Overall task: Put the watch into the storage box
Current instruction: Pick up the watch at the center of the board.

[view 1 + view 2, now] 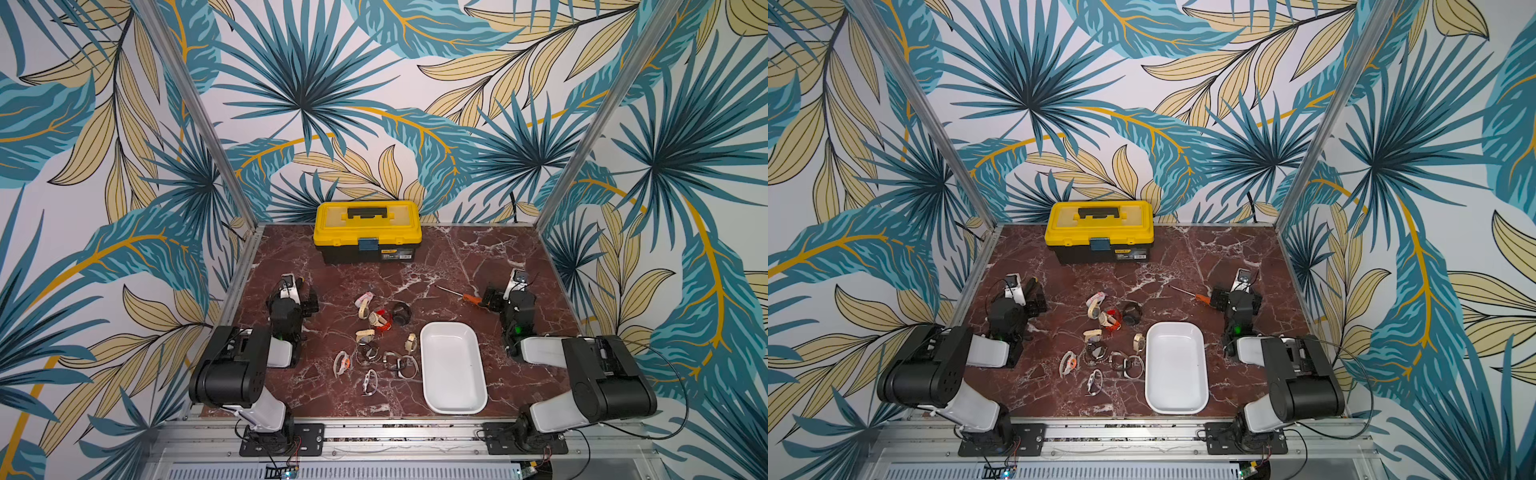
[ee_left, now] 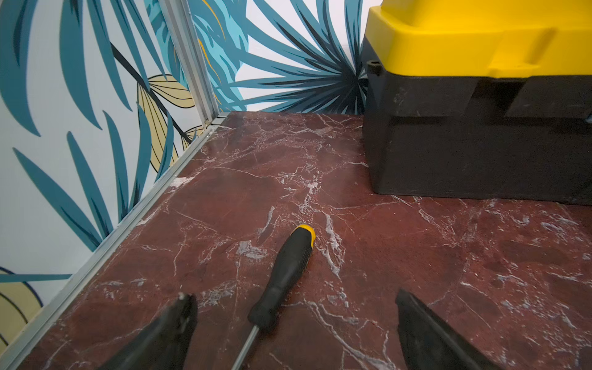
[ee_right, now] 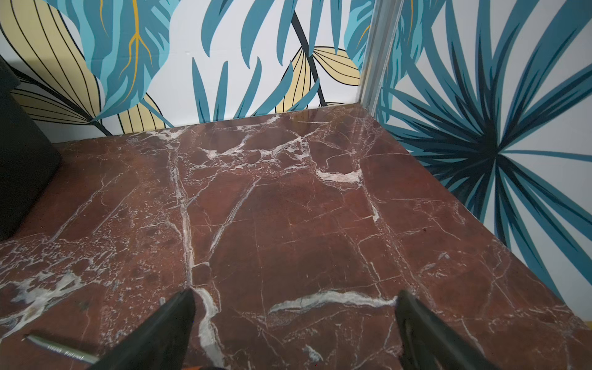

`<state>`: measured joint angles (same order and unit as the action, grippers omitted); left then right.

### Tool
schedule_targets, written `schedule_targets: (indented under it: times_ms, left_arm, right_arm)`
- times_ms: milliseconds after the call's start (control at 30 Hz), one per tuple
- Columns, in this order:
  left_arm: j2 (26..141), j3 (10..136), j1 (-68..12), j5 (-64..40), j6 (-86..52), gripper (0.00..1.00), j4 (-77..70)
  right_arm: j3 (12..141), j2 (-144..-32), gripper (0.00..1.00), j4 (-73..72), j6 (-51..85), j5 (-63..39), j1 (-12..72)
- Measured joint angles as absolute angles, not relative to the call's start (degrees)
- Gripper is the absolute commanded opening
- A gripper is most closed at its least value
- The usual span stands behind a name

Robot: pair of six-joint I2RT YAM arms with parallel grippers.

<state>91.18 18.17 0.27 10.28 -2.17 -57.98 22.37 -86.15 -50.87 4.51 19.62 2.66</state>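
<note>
I see my left gripper [image 2: 294, 298] wide and empty, above a screwdriver [image 2: 288, 266]; right gripper [image 3: 297, 293] wide above the table [image 3: 288, 208]. Watches [image 1: 368, 353] lie mid-frame, just left of the box [image 1: 453, 368].

Both arms sit folded in both top views: left arm [image 1: 232, 374] and right arm [image 1: 604, 384] have elbows raised near the bases, forearms running forward and down, wrists low. Poses roughly mirrored, well apart, one per side. In the wrist views, left gripper [image 2: 294, 296] has jaws spread wide, black fingers [image 2: 174, 323] splayed outward and not clamped on anything. The right gripper [image 3: 297, 293] is the same: jaws wide, fingers [image 3: 166, 323] gripping nothing. Both grippers point forward, away from the bases.
</note>
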Motion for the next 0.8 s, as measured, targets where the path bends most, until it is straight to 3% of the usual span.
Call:
schedule_targets:
  times_ms: [700,800]
  left_arm:
    - [91.18,18.17,0.27,10.28,-2.2,1.0,-57.95]
    - [90.78,18.17,-0.25,11.44,-2.09,1.0,-57.56]
  right_arm:
    - [22.37,-86.15,1.0,-50.85,4.38,19.64,2.66]
    - [23.94,-82.17,1.0,-42.74,4.38,20.1,2.79]
